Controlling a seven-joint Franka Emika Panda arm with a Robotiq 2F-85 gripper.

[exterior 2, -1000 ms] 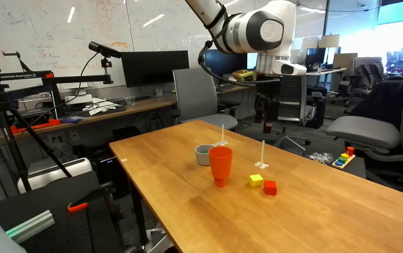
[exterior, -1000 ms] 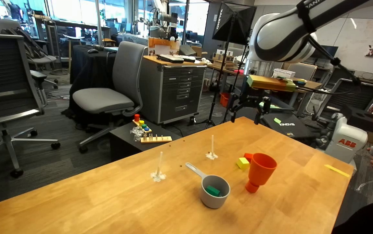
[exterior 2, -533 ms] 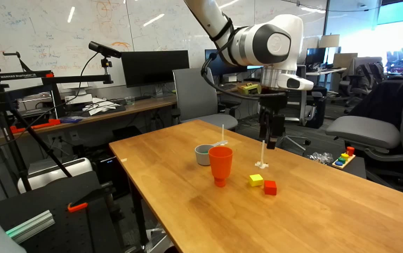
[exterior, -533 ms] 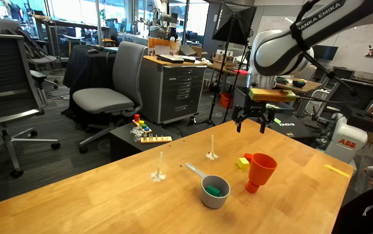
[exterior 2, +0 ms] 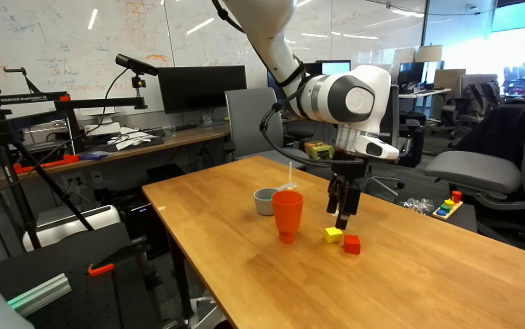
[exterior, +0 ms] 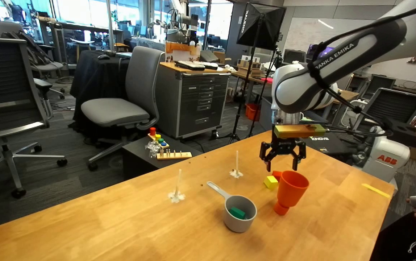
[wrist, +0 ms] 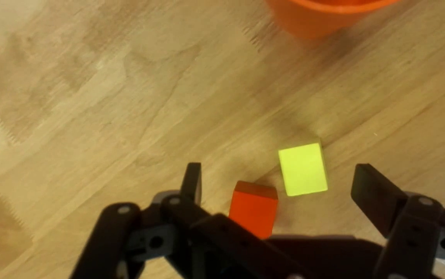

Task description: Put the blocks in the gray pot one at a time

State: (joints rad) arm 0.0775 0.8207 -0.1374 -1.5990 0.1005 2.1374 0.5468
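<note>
The yellow block (exterior: pixel 270 182) (exterior 2: pixel 333 235) (wrist: pixel 304 169) and the red block (exterior: pixel 276 174) (exterior 2: pixel 352 244) (wrist: pixel 254 211) sit close together on the table. The red block is partly hidden behind the cup in an exterior view and by a finger in the wrist view. The gray pot (exterior: pixel 238 226) (exterior 2: pixel 264 206) stands upright with a dark green block (exterior: pixel 237 213) inside; anything beneath it is hidden. My gripper (exterior: pixel 282 169) (exterior 2: pixel 338 223) (wrist: pixel 279 167) is open and empty, pointing down just above the yellow and red blocks. In the wrist view both blocks lie between its fingers.
A red-orange cup (exterior: pixel 290 188) (exterior 2: pixel 287 212) (wrist: pixel 319 21) stands beside the yellow block, between the blocks and the pot. Two thin white pegs (exterior: pixel 178 183) (exterior: pixel 237 163) stand taped to the table. The pot's handle (exterior: pixel 218 189) points toward the pegs.
My gripper has come down from higher up to just above the yellow and red blocks, staying open. The blocks, pot and cup have not moved.
</note>
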